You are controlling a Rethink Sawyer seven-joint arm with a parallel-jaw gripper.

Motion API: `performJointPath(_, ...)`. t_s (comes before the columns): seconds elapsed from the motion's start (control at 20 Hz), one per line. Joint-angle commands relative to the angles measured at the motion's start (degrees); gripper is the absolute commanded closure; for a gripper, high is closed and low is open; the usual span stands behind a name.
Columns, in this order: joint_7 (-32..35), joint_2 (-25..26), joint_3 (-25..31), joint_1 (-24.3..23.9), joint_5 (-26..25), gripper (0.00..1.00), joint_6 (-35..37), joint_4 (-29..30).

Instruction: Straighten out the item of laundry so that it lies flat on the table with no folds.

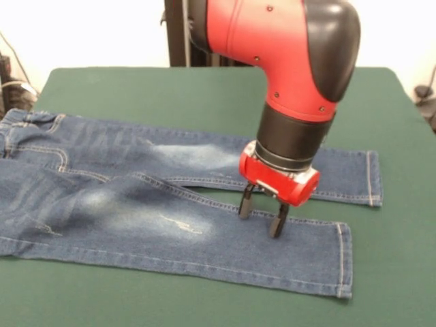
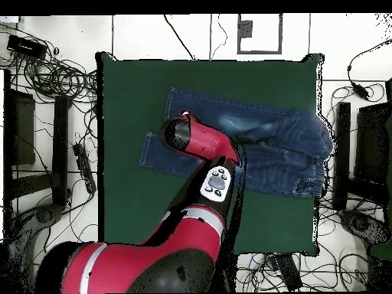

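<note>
The item of laundry (image 1: 136,204) is a small pair of blue jeans spread across the green table (image 1: 170,88), waist at the left edge and both legs running right. The legs lie mostly flat with pale faded patches; the waist end looks slightly rumpled. My gripper (image 1: 261,216) stands open over the near leg, close to its hem end. Its black fingertips (image 1: 245,204) are down at the denim along the leg's far edge, with no fabric lifted. In the overhead view the jeans (image 2: 268,142) lie across the table (image 2: 122,191), and the arm's wrist hides the gripper.
The red arm (image 2: 203,142) crosses the table from the bottom of the overhead view and covers part of both legs. Cables and black equipment (image 2: 53,84) lie on the floor around the table. The waist reaches the table's edge (image 2: 320,145).
</note>
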Motion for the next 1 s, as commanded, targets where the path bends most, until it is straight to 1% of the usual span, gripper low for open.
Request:
performJointPath(0.05,3.92,0.57,8.99,-4.14,-1.51,0.0,-1.25,-1.07)
performJointPath(0.15,1.56,1.79,10.13,-6.26,-2.88,0.0,-2.21,-2.78)
performJointPath(0.35,0.13,4.78,11.93,-7.98,-4.32,0.0,-3.14,-6.39)
performJointPath(0.55,-2.09,7.91,14.19,-9.93,-5.89,0.0,-1.29,-10.69)
performJointPath(0.7,-4.03,9.12,18.73,-12.51,-7.09,0.0,-0.08,-11.53)
performJointPath(0.8,-5.89,8.45,22.5,-14.56,-7.08,0.0,4.24,-10.46)
performJointPath(1.0,-6.65,6.1,27.4,-16.83,-6.81,0.0,11.76,-6.61)
